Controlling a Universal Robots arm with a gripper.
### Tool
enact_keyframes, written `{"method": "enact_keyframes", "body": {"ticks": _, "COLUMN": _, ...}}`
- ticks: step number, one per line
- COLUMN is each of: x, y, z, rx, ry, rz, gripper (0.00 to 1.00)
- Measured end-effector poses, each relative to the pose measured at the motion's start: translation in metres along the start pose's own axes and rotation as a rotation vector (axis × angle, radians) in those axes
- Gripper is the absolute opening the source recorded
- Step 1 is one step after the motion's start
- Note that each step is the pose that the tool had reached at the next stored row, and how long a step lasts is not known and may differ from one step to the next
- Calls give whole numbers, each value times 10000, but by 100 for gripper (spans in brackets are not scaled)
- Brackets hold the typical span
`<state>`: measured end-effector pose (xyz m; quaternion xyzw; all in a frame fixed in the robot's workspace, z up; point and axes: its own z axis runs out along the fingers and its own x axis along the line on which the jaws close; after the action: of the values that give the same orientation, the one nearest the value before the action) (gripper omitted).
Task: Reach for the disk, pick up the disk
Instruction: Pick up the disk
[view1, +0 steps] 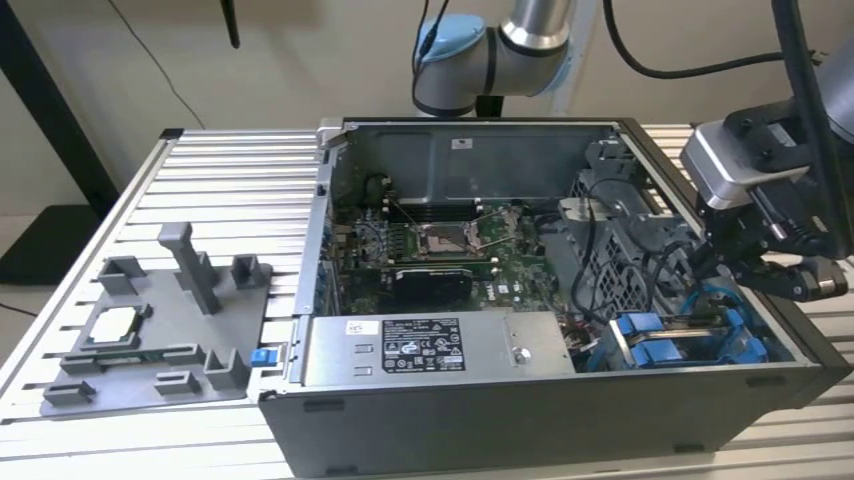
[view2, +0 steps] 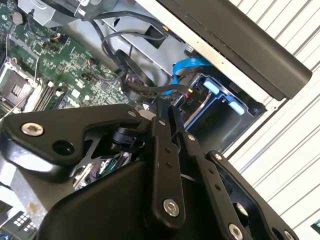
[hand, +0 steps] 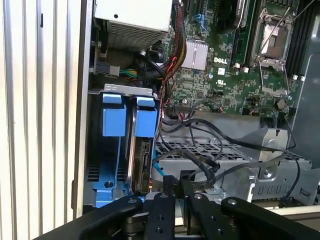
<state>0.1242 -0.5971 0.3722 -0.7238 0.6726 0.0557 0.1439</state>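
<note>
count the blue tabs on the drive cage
2: side by side at the cage's top in the first wrist view, one by the outer wall, one toward the motherboard. More may be hidden.

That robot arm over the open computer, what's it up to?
The arm's gripper hangs over the exterior view's right end of an open computer case lying on a slatted table. It is close above the drive bay, where the disk sits upright in its blue carrier. The fingers look nearly together and hold nothing; the disk has not been lifted out.
</note>
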Motion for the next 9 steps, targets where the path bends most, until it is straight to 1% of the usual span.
{"method": "enact_keyframes", "body": {"ticks": 3, "x": 22, "y": 1, "z": -6, "rx": 6, "ry": -57, "rz": 13, "gripper": 0}}
{"method": "enact_keyframes", "body": {"ticks": 6, "x": 36, "y": 12, "z": -13, "rx": 2, "ry": -76, "rz": 16, "gripper": 0}}
{"method": "enact_keyframes", "body": {"ticks": 7, "x": 37, "y": 26, "z": -15, "rx": 3, "ry": -76, "rz": 17, "gripper": 0}}
{"method": "enact_keyframes", "body": {"ticks": 9, "x": 33, "y": 85, "z": -22, "rx": 2, "ry": -76, "rz": 17, "gripper": 0}}
